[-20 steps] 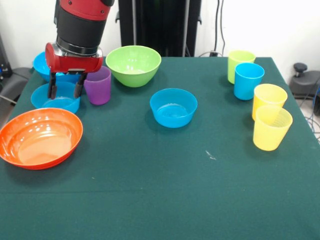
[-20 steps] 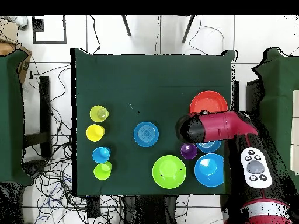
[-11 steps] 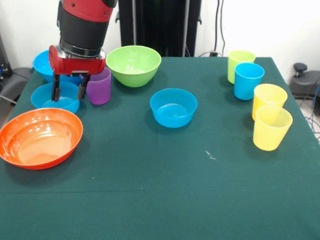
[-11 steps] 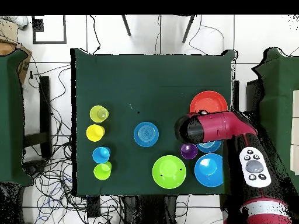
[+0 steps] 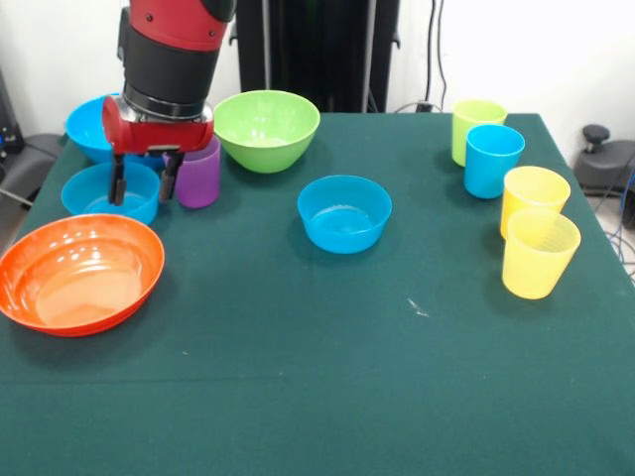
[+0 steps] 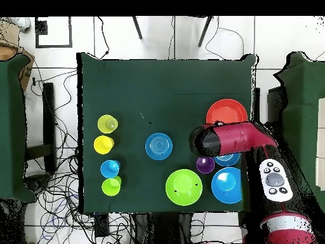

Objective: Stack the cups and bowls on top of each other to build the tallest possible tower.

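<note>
My gripper (image 5: 142,192) hangs open over the right rim of a small blue bowl (image 5: 94,201). One finger is over the bowl and the other stands between it and the purple cup (image 5: 198,177). It holds nothing. The wide orange bowl (image 5: 79,273) lies in front of them, and a large blue bowl (image 5: 87,124) lies behind. The green bowl (image 5: 265,129) and another small blue bowl (image 5: 344,213) sit mid-table. Green (image 5: 476,124), blue (image 5: 492,159) and two yellow cups (image 5: 534,196) (image 5: 539,256) stand at the right. Every piece stands singly, and no tower is in view.
In the overhead view the red arm (image 6: 238,138) covers the gripper and part of the small blue bowl (image 6: 228,159). The purple cup (image 6: 205,165) sits just beside the arm's head. The green tablecloth (image 5: 327,377) spreads wide in front of the bowls.
My gripper has shifted a little to the right in the front view, nearer the purple cup, still open. No cup or bowl has moved.
</note>
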{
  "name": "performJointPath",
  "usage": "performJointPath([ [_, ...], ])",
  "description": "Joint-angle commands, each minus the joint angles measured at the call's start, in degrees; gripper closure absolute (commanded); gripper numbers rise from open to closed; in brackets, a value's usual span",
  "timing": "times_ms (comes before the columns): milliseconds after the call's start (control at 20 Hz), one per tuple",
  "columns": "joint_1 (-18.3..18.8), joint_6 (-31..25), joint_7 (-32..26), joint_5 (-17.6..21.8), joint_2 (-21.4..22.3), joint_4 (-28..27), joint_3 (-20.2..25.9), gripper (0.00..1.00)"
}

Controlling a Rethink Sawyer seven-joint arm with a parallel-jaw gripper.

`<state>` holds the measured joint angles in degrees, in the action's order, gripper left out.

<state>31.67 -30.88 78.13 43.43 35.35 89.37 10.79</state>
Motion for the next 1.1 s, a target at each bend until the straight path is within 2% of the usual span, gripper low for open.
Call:
performJointPath([
  [50,-0.4,4.8,1.1,0.8,-5.3,0.1,4.8,0.0],
  [550,-1.1,6.0,1.0,1.3,-7.3,-1.6,4.2,0.0],
  [1100,-2.7,8.5,-1.7,5.0,-3.7,-0.4,2.8,0.0],
])
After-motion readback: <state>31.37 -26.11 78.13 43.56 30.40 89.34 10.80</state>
